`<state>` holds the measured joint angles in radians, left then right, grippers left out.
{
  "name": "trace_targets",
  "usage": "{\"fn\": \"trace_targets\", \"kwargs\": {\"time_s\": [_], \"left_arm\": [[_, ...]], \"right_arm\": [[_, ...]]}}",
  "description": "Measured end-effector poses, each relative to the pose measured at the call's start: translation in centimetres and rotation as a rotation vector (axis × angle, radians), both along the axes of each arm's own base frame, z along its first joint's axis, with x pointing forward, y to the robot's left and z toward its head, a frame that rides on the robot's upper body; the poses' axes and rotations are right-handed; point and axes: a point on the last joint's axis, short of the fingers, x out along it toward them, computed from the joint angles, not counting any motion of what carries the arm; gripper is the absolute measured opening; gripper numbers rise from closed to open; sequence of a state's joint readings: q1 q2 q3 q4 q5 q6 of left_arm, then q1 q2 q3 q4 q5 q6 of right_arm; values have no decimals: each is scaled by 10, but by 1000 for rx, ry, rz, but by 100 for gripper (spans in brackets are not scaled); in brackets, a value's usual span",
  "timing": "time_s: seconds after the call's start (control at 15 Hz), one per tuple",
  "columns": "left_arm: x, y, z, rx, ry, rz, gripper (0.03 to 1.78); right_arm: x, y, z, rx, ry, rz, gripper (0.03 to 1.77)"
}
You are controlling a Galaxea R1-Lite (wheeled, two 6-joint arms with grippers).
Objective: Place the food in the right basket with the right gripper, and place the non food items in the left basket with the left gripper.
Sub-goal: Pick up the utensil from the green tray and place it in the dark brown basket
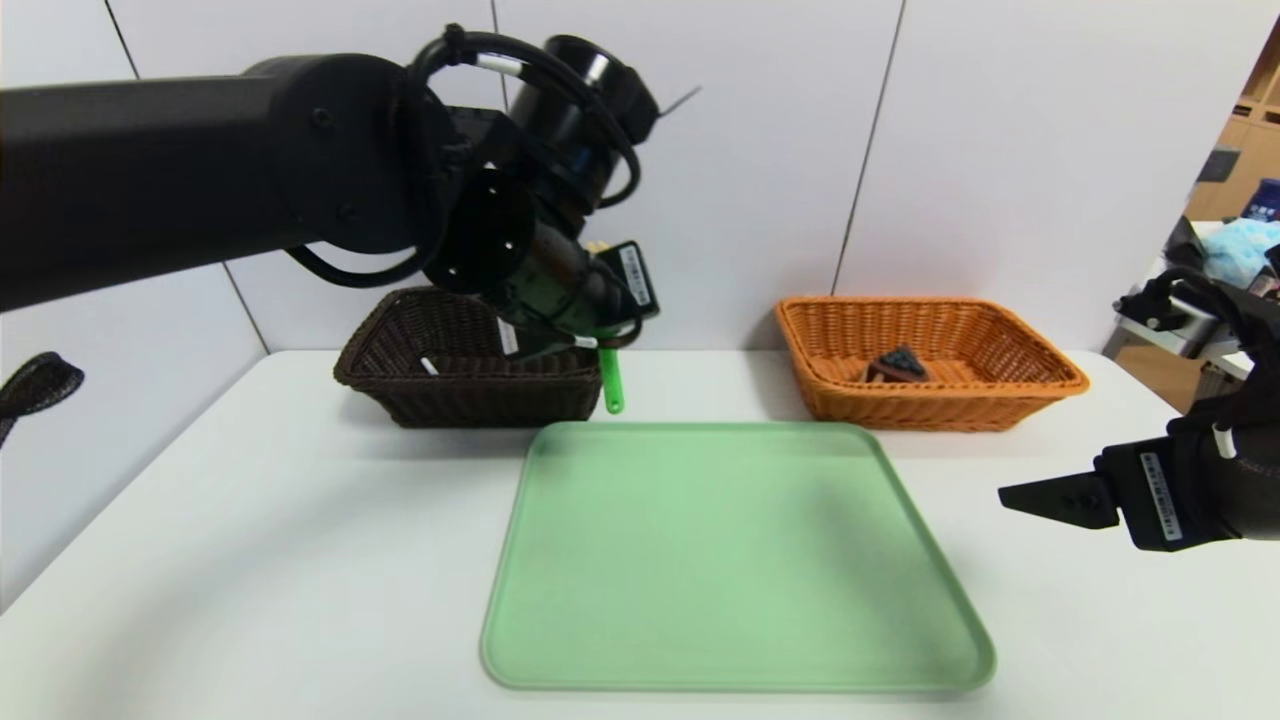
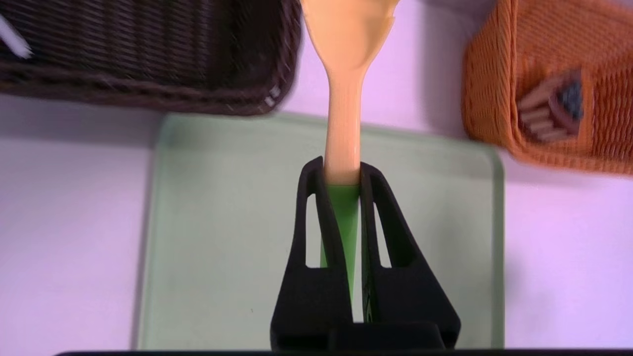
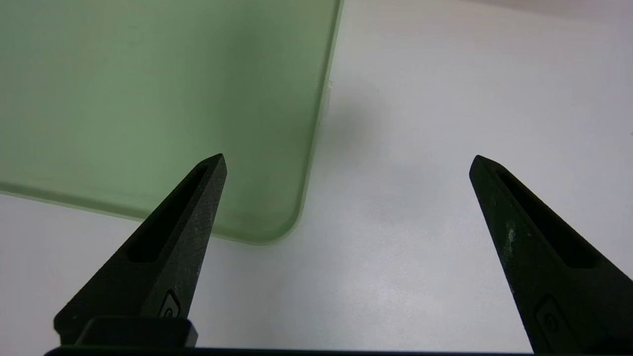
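Spatula (image 2: 342, 99) clamped in left gripper (image 2: 341, 173) nr dark basket (image 1: 470, 385), last item left; cake (image 1: 897, 364) & pen (image 1: 429, 366) already binned; right gripper (image 3: 346, 165) open, idle.

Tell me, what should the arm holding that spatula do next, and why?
Probably carry it a little farther over the dark basket before letting go. The left gripper has its jaws shut on the spatula, whose green handle hangs just past the basket's near right corner. The pen already lies inside, and the cake slice is in the orange basket.
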<state>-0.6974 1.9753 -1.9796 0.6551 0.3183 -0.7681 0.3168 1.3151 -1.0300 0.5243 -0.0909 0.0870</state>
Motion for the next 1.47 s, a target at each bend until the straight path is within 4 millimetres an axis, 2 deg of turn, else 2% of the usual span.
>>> {"fn": "trace_targets", "kwargs": {"time_s": [0.33,0.6,0.87,1.47], "left_arm": [[50,75,9,-178,-24,239,12],[82,110,-1,-257,-47,380,12],[102,123,-21,-335,-5,492,13],[103,125,-29,-300,45,511,12]], "right_arm": [[-3,0,-1,-3,4,4,170],[-7,-2,-3,-3,5,3,170],[-12,-4,0,2,-10,-4,170],[-19,-8,5,9,-41,-11,170]]}}
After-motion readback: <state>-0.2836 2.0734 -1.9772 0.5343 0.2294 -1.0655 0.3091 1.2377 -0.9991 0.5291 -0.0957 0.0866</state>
